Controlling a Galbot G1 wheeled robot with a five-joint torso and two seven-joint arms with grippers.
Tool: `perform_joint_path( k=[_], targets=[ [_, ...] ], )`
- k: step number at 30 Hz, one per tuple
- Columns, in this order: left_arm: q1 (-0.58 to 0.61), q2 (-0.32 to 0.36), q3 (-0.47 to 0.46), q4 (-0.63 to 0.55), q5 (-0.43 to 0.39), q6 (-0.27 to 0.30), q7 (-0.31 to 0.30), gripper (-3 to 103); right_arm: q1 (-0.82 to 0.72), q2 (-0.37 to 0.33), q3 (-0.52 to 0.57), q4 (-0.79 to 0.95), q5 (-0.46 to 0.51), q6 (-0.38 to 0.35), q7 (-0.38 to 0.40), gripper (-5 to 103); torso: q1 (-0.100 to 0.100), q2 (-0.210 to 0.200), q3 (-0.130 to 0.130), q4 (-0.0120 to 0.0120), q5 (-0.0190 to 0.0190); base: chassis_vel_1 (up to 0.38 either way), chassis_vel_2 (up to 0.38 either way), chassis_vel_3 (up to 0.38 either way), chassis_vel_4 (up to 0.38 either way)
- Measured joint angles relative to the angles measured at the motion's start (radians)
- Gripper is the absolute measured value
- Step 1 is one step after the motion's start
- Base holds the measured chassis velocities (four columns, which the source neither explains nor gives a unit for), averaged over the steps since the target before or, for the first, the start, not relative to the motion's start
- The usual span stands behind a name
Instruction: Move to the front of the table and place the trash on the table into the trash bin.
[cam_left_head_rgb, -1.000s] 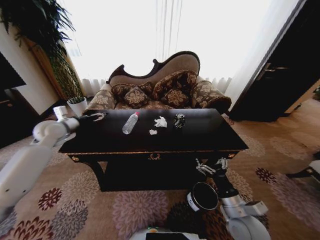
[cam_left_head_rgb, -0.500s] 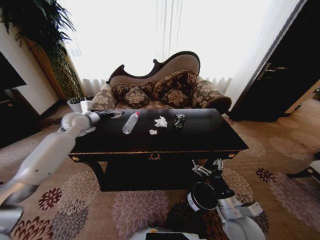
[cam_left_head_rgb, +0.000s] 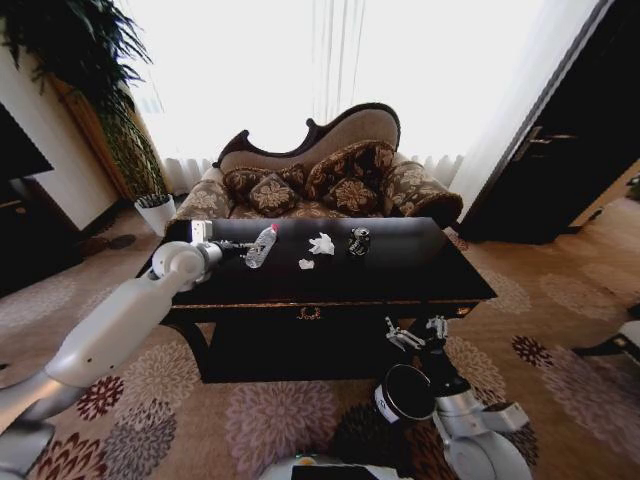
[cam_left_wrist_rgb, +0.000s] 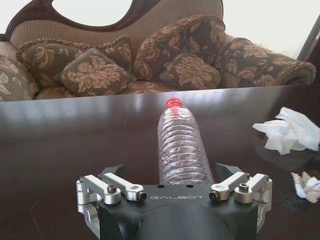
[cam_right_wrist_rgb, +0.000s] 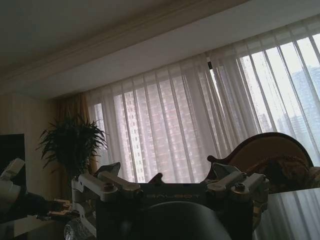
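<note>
On the glossy black table lie a clear plastic bottle with a red cap, a white paper ball, a smaller white scrap and a dark shiny wrapper. My left gripper reaches in over the table's left end and stands open just behind the bottle's base. In the left wrist view the bottle lies lengthwise between the spread fingers of the left gripper, with the paper balls off to one side. The trash bin stands on the carpet below the table's front. My right gripper is open above it.
A patterned sofa stands behind the table before bright curtained windows. A white plant pot and a tall plant sit at the back left, and a dark door at the right. Floral carpet surrounds the table.
My left arm has swung to the right across the table's left end, bringing its gripper up to the bottle. The right arm has barely moved.
</note>
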Motion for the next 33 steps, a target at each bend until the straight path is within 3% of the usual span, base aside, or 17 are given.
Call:
perform_joint_path(
  k=[9, 13, 15, 16, 20, 22, 24, 28, 33],
  targets=[
    [0.022, -0.009, 0.001, 0.013, 0.017, -0.013, 0.030, 101, -0.004, -0.001, 0.004, 0.001, -0.001, 0.005, -0.001, 100, 0.000, 0.000, 0.000, 0.0000, 0.0000, 0.000, 0.000, 0.000, 0.000],
    [0.031, -0.015, 0.001, 0.017, 0.026, -0.019, 0.037, 96, -0.005, -0.001, 0.004, 0.001, -0.002, 0.005, -0.001, 100, 0.000, 0.000, 0.000, 0.0000, 0.0000, 0.000, 0.000, 0.000, 0.000],
    [0.041, -0.018, -0.003, 0.020, 0.035, -0.023, 0.043, 85, -0.007, -0.002, 0.004, 0.002, -0.004, 0.005, -0.002, 100, 0.000, 0.000, 0.000, -0.0001, 0.0000, 0.000, 0.000, 0.000, 0.000],
    [0.041, -0.018, -0.003, 0.020, 0.035, -0.023, 0.043, 85, -0.007, -0.002, 0.004, 0.002, -0.004, 0.005, -0.002, 100, 0.000, 0.000, 0.000, -0.0001, 0.0000, 0.000, 0.000, 0.000, 0.000],
    [0.064, -0.021, -0.015, 0.028, 0.051, -0.029, 0.052, 64, -0.007, -0.004, 0.004, 0.002, -0.008, 0.006, -0.002, 100, 0.000, 0.000, 0.000, 0.0000, 0.0000, 0.000, 0.000, 0.000, 0.000],
    [0.068, -0.022, -0.019, 0.028, 0.054, -0.031, 0.053, 64, -0.007, -0.004, 0.004, 0.001, -0.009, 0.006, -0.002, 100, 0.000, 0.000, 0.000, -0.0001, 0.0001, 0.000, 0.000, 0.000, 0.000],
    [0.080, -0.022, -0.029, 0.027, 0.058, -0.037, 0.057, 54, -0.007, -0.005, 0.002, -0.001, -0.015, 0.006, -0.002, 100, 0.000, 0.000, 0.000, -0.0001, 0.0001, 0.000, 0.000, 0.000, 0.000],
    [0.094, -0.016, -0.043, 0.020, 0.062, -0.040, 0.059, 44, -0.006, -0.006, -0.002, -0.004, -0.019, 0.007, -0.003, 100, 0.000, 0.000, 0.000, -0.0001, 0.0001, 0.000, 0.000, 0.000, 0.000],
    [0.140, 0.002, -0.099, -0.036, 0.072, -0.041, 0.068, 40, -0.002, -0.009, -0.015, -0.008, -0.021, 0.007, -0.003, 100, 0.000, 0.000, 0.000, -0.0001, -0.0005, 0.000, 0.000, 0.000, 0.000]
  ],
)
